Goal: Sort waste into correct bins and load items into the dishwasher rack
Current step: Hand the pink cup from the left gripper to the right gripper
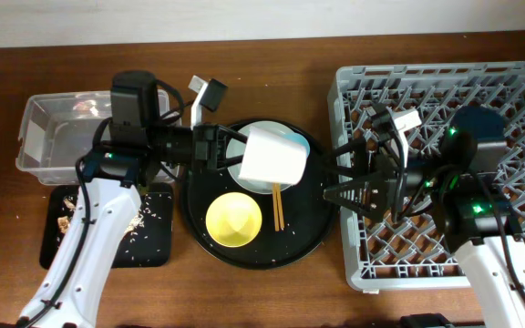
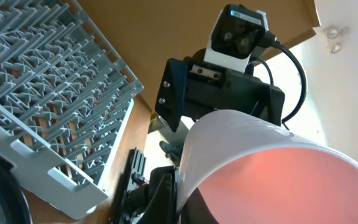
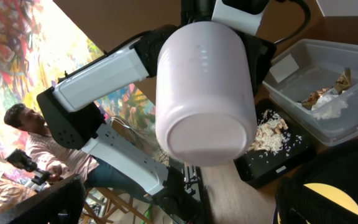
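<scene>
My left gripper (image 1: 237, 150) is shut on the pink cup (image 1: 272, 156) and holds it on its side above the round black tray (image 1: 313, 239). The cup's pink inside shows at the lower right of the left wrist view (image 2: 278, 180); its base faces the right wrist view (image 3: 204, 87). My right gripper (image 1: 337, 175) is open, just right of the cup, at the edge of the dishwasher rack (image 1: 509, 87). On the round tray lie the yellow bowl (image 1: 234, 220) and chopsticks (image 1: 278, 206). A pale plate (image 1: 234, 164) and a light-blue cup (image 1: 302, 144) are mostly hidden under the pink cup.
The clear box (image 1: 39, 137) at far left holds the white paper ball (image 3: 328, 107) and gold wrapper (image 3: 343, 77). The shallow black tray (image 1: 149, 246) in front of it holds food scraps (image 3: 270, 132) and crumbs. A person sits beyond the table (image 3: 27, 134).
</scene>
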`<state>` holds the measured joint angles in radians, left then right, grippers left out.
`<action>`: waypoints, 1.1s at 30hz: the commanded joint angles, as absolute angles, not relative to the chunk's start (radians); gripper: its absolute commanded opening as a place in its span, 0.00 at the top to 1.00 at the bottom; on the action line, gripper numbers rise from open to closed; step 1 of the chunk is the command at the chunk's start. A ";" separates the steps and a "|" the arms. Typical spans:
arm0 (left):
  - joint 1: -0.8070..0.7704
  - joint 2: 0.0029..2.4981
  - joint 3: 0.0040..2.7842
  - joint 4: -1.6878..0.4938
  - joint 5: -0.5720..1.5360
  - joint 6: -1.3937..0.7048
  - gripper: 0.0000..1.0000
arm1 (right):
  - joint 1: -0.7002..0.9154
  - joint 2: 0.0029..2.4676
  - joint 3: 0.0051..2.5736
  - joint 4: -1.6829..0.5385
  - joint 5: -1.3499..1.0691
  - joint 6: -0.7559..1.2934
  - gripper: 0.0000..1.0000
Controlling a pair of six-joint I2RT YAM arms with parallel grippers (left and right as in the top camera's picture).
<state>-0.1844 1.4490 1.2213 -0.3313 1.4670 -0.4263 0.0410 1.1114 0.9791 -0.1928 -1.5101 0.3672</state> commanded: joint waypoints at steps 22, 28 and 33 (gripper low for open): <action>-0.327 1.441 1.229 -0.299 1.312 -0.410 1.00 | 0.170 1.108 0.993 -0.201 -1.296 0.337 0.37; -0.327 1.441 1.229 -0.300 1.312 -0.410 1.00 | 0.170 1.108 0.993 -0.202 -1.296 0.337 0.41; -0.327 1.441 1.229 -0.301 1.312 -0.410 0.82 | 0.169 1.108 0.993 -0.201 -1.296 0.337 0.49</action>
